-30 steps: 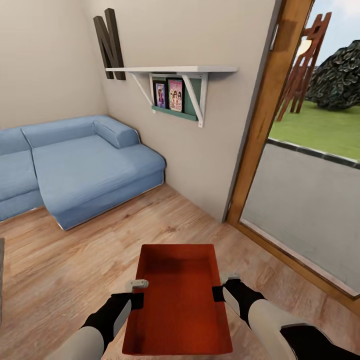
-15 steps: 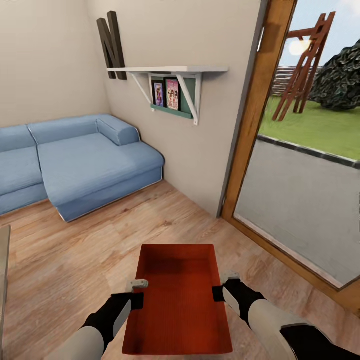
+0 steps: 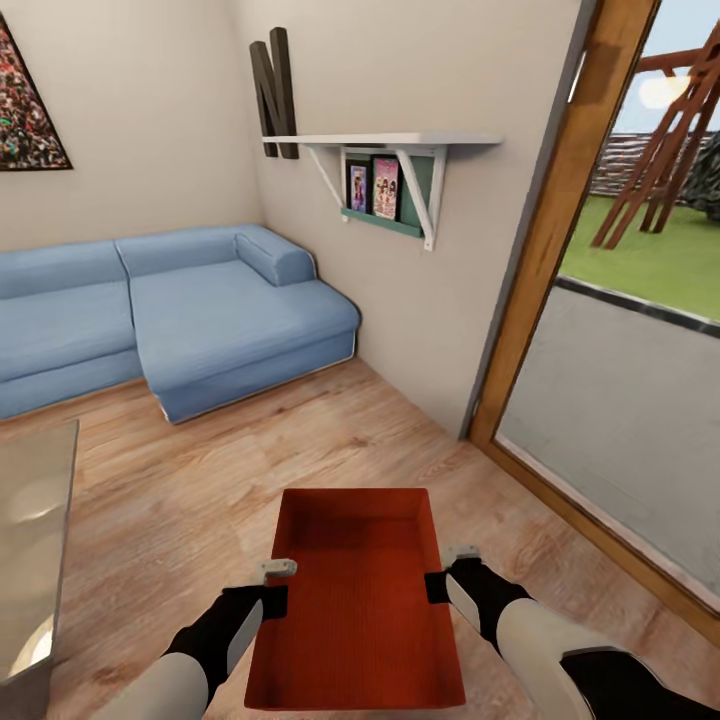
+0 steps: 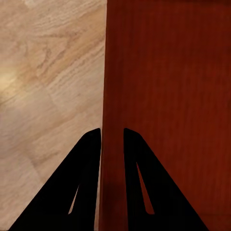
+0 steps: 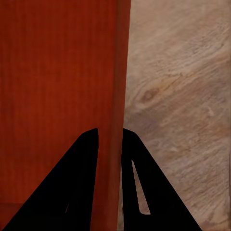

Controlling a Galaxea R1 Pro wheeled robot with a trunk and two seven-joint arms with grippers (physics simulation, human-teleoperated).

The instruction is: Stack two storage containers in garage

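- Container point(image 3: 355, 600) carried low in front, above wood floor point(image 3: 180, 500), between both arms; long axis pointing straight ahead, open top up, level.
- Left gripper point(image 3: 268, 588) clamped on left wall; same wall seen between its jaws in wrist view point(image 4: 113, 134).
- Right gripper point(image 3: 450, 572) clamped on right wall, jaws either side of it point(image 5: 109, 134).
- Whole view shifted vs. 0.5 s ago: sofa point(image 3: 200, 310) and shelf point(image 3: 385, 145) more to the right, glass table point(image 3: 30, 540) now at left. Means camera/base turning, container same in grip.
- Prob. still in living room, transport to garage just begun.

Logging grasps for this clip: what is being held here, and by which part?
One red storage container: left gripper pinches its left long wall, right gripper the opposite wall.
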